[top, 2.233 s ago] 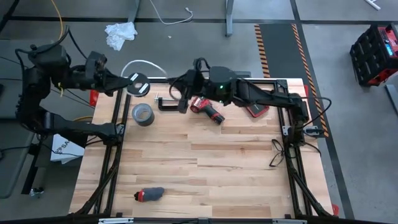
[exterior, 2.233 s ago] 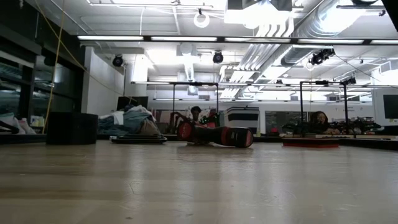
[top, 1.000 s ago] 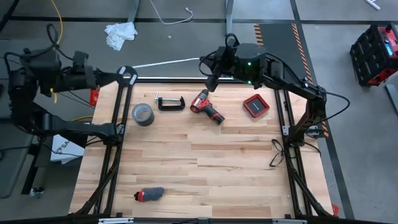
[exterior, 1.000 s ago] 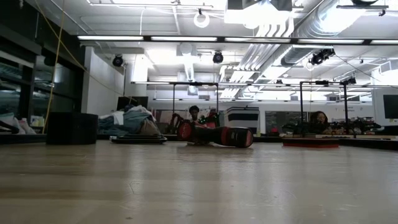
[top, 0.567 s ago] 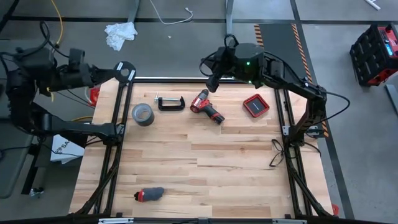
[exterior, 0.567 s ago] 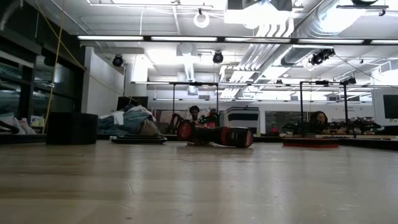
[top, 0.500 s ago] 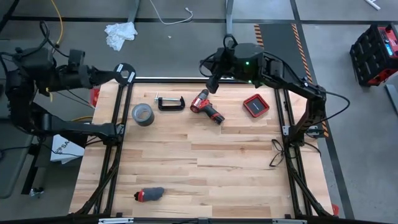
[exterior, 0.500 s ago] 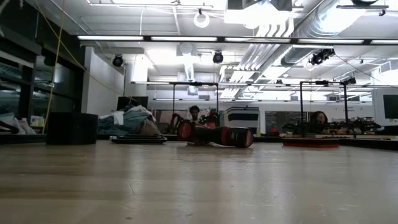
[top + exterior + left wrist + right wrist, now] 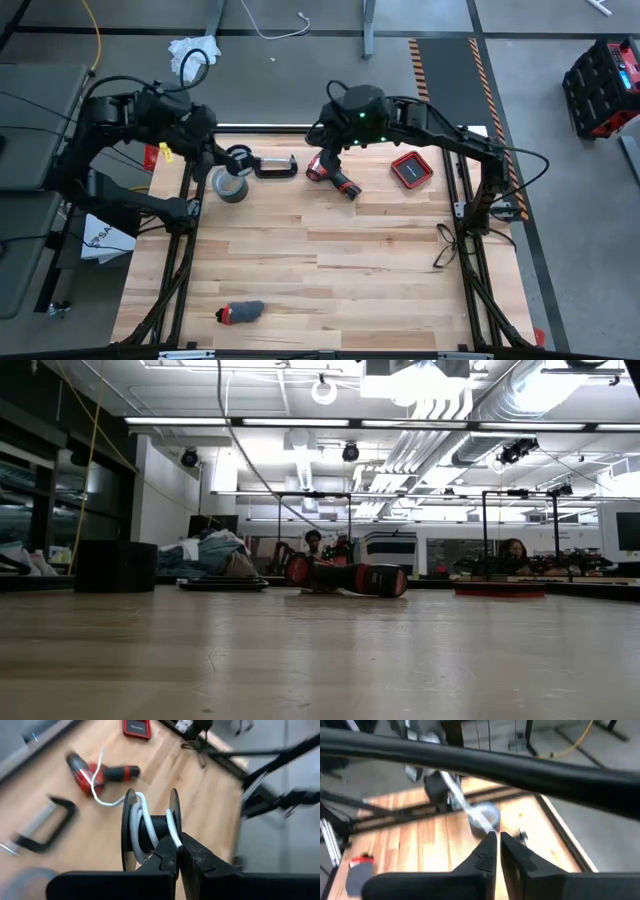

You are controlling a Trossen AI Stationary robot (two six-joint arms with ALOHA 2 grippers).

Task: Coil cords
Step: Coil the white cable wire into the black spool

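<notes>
The cord is a thin white cable [image 9: 136,817] wound on a small black disc-sided spool [image 9: 129,827]. A short slack end [image 9: 98,780] trails off toward the red drill. My left gripper [image 9: 238,160] is shut on the spool, above the grey tape roll at the table's far left. My right gripper [image 9: 322,158] hovers over the drill's head with its fingertips [image 9: 496,837] close together. In the right wrist view a pale streak of cord [image 9: 457,795] runs toward those fingertips. Neither gripper shows in the low view. My left gripper pinches the rim of one black spool flange [image 9: 175,827] between its two fingers, which slant down from the table's left. The spool stands on edge, lifted clear of the table, with the white cable wrapped round its core. My right gripper may touch the cord's end; I cannot tell.
A grey tape roll [image 9: 229,184], a black clamp [image 9: 272,165], a red drill [image 9: 335,177] and a red case [image 9: 411,169] lie along the far side. A small dark and red object [image 9: 240,313] lies near the front left. Bare wood fills the middle.
My left gripper has come down near the far-left corner, rolling its wrist, with the spool. My right gripper has come down toward the near edge, over the drill. The cord, taut between them a second ago, now bends slack by the spool.
</notes>
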